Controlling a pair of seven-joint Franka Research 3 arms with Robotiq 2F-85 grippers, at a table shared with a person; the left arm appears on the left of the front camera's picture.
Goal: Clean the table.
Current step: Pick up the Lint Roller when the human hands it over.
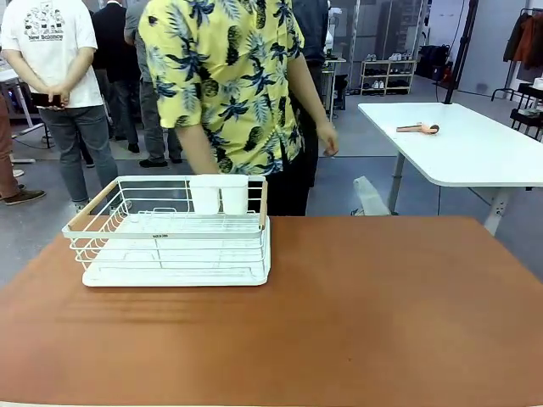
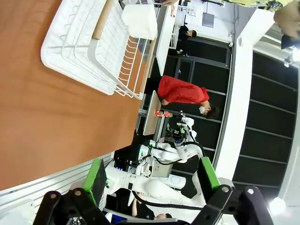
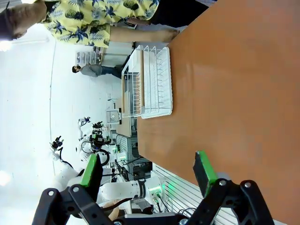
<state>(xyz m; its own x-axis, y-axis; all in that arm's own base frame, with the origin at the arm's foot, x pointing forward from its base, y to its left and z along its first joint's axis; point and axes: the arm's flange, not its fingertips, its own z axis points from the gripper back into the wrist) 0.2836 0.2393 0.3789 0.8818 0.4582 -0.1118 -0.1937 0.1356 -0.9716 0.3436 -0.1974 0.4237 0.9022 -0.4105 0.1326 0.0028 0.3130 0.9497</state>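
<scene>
The reddish-brown table [image 1: 356, 314] spreads across the front view, with its bare top also in the left wrist view [image 2: 42, 122] and the right wrist view [image 3: 234, 79]. My left gripper [image 2: 152, 176] hangs open off the table's edge, nothing between its green pads. My right gripper [image 3: 147, 171] is also open and empty, above the table's near edge. A person in a yellow floral shirt [image 1: 225, 80] stands at the far side behind the rack.
A white wire dish rack [image 1: 174, 233] with a white cutlery holder [image 1: 219, 193] stands at the table's far left; it also shows in the left wrist view [image 2: 101, 47] and the right wrist view [image 3: 152, 82]. A smaller white table [image 1: 458, 144] stands behind on the right.
</scene>
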